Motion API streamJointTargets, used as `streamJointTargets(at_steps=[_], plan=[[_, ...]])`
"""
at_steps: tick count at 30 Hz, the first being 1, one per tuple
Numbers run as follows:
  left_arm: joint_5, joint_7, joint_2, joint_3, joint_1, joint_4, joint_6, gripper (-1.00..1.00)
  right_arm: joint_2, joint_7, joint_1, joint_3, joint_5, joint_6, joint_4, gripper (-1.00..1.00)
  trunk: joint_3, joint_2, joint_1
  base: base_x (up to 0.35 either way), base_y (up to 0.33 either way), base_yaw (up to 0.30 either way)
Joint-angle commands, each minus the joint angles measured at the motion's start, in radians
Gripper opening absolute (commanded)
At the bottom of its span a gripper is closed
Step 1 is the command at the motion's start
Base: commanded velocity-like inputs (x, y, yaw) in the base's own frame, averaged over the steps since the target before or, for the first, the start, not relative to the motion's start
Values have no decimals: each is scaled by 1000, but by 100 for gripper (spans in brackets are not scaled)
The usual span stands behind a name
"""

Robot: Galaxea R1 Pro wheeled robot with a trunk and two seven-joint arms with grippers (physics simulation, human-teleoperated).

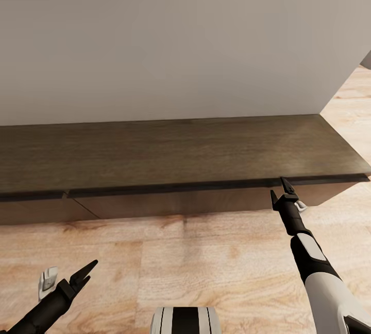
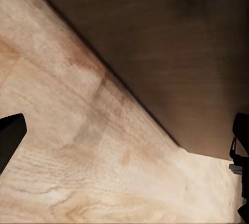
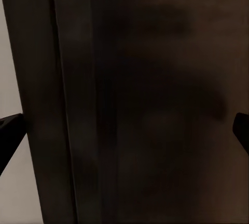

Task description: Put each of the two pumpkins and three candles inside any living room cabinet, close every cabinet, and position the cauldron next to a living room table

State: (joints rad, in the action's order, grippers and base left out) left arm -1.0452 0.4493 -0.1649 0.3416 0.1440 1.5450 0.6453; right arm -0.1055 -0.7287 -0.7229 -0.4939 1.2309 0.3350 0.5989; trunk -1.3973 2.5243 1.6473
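Head view: the cabinet, a long low dark-brown wooden unit, runs along the base of a plain pale wall; its flat top is bare, with a thin dark front edge; below the edge sit flat handle-less drawer fronts, a seam between two of them at the left, the left one set slightly further back; all fronts look closed; pale wood floor in front. Right gripper is raised on its white-and-black arm, its black tips at the cabinet's front edge near the right end, touching or just short of it, cannot tell which; jaws look slightly spread here, two tips with a small gap. Left gripper is low over the floor at lower left, well apart from the cabinet; one pointed black finger is clear, the other hard to make out. Robot trunk at the bottom centre.

Left wrist view: floor with light wood grain, the cabinet's dark front crossing diagonally; left gripper fingers show at opposite edges of the picture, spread wide, nothing between them.

Right wrist view: very close on the cabinet, dark-brown grain, a vertical edge line, a pale strip beside it; right gripper fingertips sit at opposite edges, spread apart, holding nothing.
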Motion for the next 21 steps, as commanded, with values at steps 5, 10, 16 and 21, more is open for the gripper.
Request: streamJointTargets(at_steps=[5,10,16,21], plan=[[-6,0,-1,0,0,0,-1,100,0,-1,-1,-2,9,9,-1,100,0,0,0,20,0,0],[-6,-1,-1,-1,0,0,-2,100,1,0,-1,-3,9,9,-1,-100,0,0,0,3,0,0],[-5,-3,-1,-1,0,0,-3,100,0,0,-1,-3,11,9,-2,-100,0,0,0,0,0,0],[-4,-3,1,-1,0,-7,-13,100,0,0,0,-3,12,9,-2,-100,0,0,0,-58,-39,0]])
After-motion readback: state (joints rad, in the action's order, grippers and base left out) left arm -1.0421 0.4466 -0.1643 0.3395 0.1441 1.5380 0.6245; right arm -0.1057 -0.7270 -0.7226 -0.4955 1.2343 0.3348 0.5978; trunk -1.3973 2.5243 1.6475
